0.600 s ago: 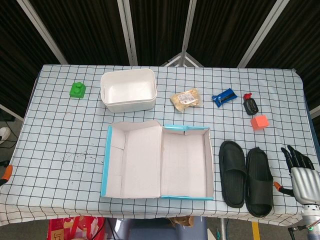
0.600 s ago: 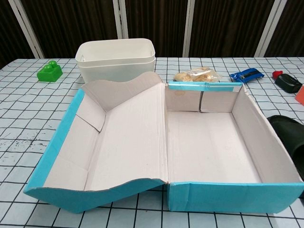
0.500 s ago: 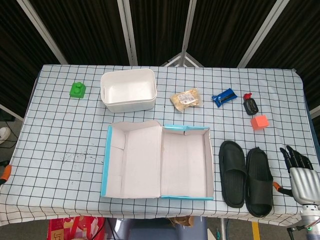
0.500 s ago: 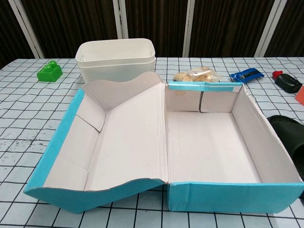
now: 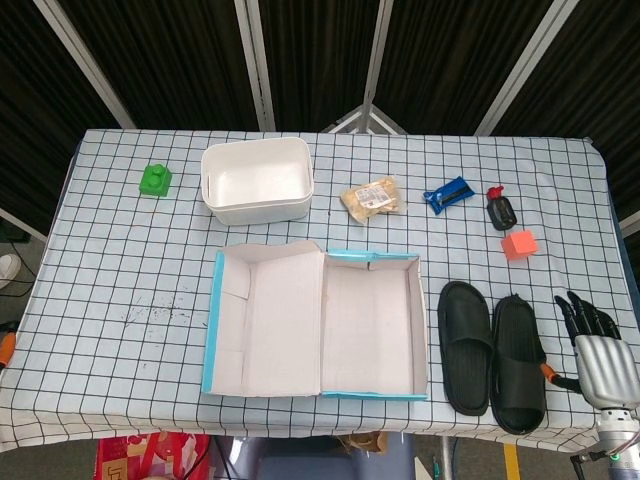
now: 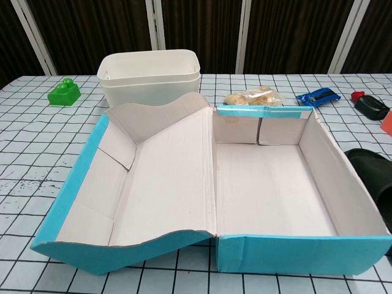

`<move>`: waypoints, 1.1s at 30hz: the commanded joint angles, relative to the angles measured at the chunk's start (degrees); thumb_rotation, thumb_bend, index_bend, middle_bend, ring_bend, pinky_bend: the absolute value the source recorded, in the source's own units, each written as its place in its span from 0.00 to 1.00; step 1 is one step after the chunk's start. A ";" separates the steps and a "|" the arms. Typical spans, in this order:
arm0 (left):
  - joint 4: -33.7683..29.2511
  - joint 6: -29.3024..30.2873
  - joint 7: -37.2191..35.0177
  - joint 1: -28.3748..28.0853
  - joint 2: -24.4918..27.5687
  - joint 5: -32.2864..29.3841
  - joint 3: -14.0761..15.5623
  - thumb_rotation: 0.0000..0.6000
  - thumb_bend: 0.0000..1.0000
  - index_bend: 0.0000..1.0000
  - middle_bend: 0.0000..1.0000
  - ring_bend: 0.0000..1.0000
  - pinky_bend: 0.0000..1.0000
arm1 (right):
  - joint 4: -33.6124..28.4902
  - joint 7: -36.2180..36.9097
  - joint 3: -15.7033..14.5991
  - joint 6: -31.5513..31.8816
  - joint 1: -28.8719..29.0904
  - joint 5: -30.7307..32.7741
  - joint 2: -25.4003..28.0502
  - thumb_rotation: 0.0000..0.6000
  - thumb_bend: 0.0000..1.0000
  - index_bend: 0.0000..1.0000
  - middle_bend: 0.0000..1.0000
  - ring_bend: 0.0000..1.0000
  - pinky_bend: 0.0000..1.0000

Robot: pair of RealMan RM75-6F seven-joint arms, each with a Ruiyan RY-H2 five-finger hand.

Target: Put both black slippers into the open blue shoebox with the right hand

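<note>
While both black slippers [image 5: 493, 347] lie beside the shoebox [image 5: 316, 322], the right hand [image 5: 596, 343] hovers empty.

black slippers [image 6: 375, 173] cut off at chest view's edge; left robot hand unseen

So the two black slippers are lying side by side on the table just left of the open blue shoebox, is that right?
Not quite. The two black slippers do lie side by side on the table, but they are to the right of the open blue shoebox, not the left. The head view shows this, with the right robot hand just beyond them.
</note>
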 commanded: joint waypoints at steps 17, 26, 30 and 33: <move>-0.41 -1.71 -2.55 -0.23 1.55 -0.42 0.19 1.00 0.51 0.07 0.00 0.00 0.02 | -22.32 -14.48 2.89 -17.76 12.53 16.93 9.83 1.00 0.19 0.07 0.04 0.08 0.07; -0.37 -2.99 -2.67 -0.58 1.99 -1.75 -0.12 1.00 0.52 0.07 0.00 0.00 0.02 | -25.14 -26.72 4.01 -20.53 23.50 41.91 7.25 1.00 0.19 0.06 0.04 0.07 0.06; -0.23 -3.36 -2.85 -0.70 2.09 -2.29 -0.32 1.00 0.52 0.07 0.00 0.00 0.02 | -25.06 -29.23 3.84 -20.61 27.69 50.47 5.97 1.00 0.16 0.00 0.03 0.06 0.06; -0.10 -3.63 -2.97 -0.79 2.07 -2.78 -0.51 1.00 0.51 0.07 0.00 0.00 0.02 | -24.42 -31.90 2.98 -19.44 30.26 53.83 4.79 1.00 0.12 0.00 0.03 0.05 0.06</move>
